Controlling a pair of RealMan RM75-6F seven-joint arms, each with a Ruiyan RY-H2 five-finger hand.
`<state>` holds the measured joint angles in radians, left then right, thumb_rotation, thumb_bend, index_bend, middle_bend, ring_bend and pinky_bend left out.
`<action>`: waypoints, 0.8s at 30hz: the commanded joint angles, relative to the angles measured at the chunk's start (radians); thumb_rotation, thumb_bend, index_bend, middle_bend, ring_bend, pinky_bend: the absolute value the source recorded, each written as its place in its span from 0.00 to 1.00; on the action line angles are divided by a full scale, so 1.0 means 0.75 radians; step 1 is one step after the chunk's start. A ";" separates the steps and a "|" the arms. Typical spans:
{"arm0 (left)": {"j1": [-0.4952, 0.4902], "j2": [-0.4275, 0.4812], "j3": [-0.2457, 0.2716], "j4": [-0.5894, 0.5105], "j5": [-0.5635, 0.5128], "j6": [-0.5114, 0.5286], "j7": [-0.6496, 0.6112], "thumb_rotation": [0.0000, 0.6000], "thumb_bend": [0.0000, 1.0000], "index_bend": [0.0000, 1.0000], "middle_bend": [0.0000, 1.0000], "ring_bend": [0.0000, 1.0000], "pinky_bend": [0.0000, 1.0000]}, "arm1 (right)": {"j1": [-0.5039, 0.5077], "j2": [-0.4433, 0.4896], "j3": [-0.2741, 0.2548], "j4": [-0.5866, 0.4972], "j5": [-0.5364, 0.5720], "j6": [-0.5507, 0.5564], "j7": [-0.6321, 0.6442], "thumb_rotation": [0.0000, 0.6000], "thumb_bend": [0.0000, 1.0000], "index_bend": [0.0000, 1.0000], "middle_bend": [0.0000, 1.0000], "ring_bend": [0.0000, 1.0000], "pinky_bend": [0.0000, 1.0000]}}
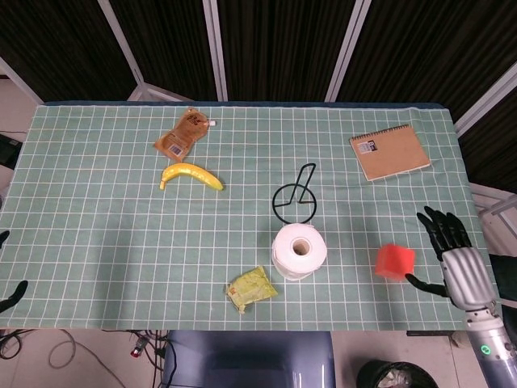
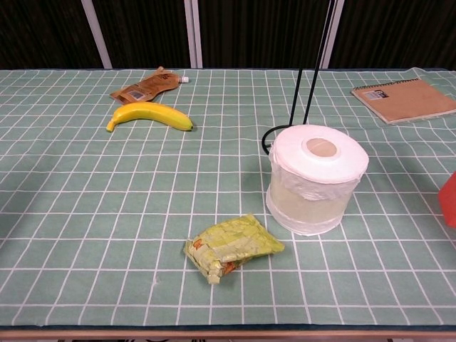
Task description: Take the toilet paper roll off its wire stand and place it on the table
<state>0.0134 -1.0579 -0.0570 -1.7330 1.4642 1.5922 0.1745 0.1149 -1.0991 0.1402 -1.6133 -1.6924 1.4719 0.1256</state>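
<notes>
A toilet paper roll (image 1: 299,250) stands upright on its flat end on the green checked table (image 1: 97,242), its cardboard core facing up, just in front of the black wire stand (image 1: 295,199) and free of it; in the chest view the roll (image 2: 315,178) sits in front of the stand's ring base and thin upright rods (image 2: 308,64). The robot's right hand (image 1: 454,259) hovers over the table's right edge, well apart from the roll, fingers spread and holding nothing, with a red cube (image 1: 395,261) lying between the hand and the roll. Only a few dark tips of the left hand (image 1: 8,293) show at the far left edge of the head view, too little to tell how its fingers lie. A crumpled yellow-green packet (image 1: 251,288) lies near the front edge, just left of the roll. Farther back on the left are a banana (image 1: 192,175) and a brown pouch (image 1: 182,133); a spiral notebook (image 1: 390,151) rests at the back right.
</notes>
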 commanded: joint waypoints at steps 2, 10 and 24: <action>0.002 -0.002 0.000 0.003 0.006 0.007 0.001 1.00 0.23 0.11 0.00 0.00 0.00 | -0.094 -0.048 -0.050 0.127 -0.043 0.132 -0.189 1.00 0.00 0.00 0.00 0.00 0.00; -0.001 -0.014 -0.002 0.018 0.018 0.016 0.009 1.00 0.23 0.11 0.00 0.00 0.00 | -0.076 -0.073 -0.066 0.205 -0.022 0.102 -0.199 1.00 0.00 0.00 0.00 0.00 0.00; -0.016 -0.031 -0.012 0.043 0.015 0.003 0.008 1.00 0.23 0.11 0.00 0.00 0.00 | -0.076 -0.067 -0.068 0.210 0.016 0.131 -0.206 1.00 0.00 0.00 0.00 0.00 0.00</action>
<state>0.0013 -1.0808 -0.0658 -1.7007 1.4754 1.5945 0.1804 0.0586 -1.1495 0.0896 -1.4562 -1.6821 1.5695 -0.0274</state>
